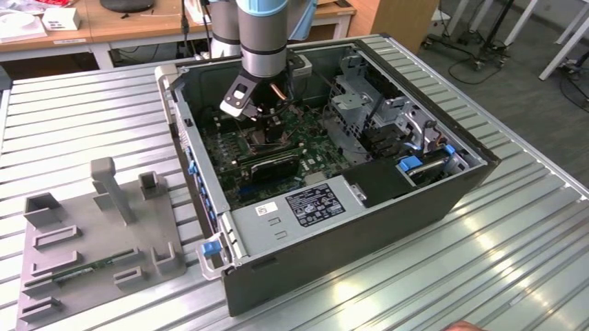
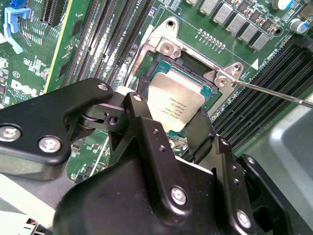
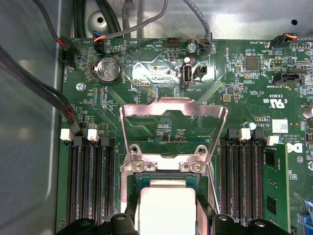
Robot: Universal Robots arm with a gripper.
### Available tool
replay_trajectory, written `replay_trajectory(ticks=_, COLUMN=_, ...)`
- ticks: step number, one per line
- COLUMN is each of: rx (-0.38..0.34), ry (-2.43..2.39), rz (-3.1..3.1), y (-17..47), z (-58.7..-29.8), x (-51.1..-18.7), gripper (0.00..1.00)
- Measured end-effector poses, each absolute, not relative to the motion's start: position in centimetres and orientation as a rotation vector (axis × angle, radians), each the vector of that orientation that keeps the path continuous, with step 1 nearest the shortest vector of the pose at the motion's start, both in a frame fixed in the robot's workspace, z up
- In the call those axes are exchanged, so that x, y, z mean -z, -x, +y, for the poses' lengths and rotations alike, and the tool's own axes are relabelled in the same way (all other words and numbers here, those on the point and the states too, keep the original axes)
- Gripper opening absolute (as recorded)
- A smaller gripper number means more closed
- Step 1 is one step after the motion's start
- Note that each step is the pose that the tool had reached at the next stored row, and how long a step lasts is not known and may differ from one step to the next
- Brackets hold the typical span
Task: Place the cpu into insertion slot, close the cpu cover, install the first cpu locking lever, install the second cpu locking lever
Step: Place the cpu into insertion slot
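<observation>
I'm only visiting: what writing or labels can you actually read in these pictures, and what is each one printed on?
cpu, metal top, second wrist view: faint lines of print, too blurred to read.
motherboard, first wrist view: tiny white lettering all over, too small to read.
power supply label, exterior view: dense print, too small to read.
Nothing can be quoted reliably.

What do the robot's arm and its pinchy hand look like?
The arm is a round grey tube with a light blue band. Its gripper is chunky and black, dotted with shiny silver screws.
</observation>
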State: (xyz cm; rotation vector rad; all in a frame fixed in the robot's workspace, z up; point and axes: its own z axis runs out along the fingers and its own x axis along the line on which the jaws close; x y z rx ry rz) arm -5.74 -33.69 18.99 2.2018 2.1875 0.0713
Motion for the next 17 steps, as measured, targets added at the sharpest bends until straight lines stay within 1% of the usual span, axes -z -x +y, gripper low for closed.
replay_trajectory(ticks=17, rx=-0.071, ry=-2.202, rz=2.187, y=5.74, z=-33.69, x=-18.89, gripper=0.54)
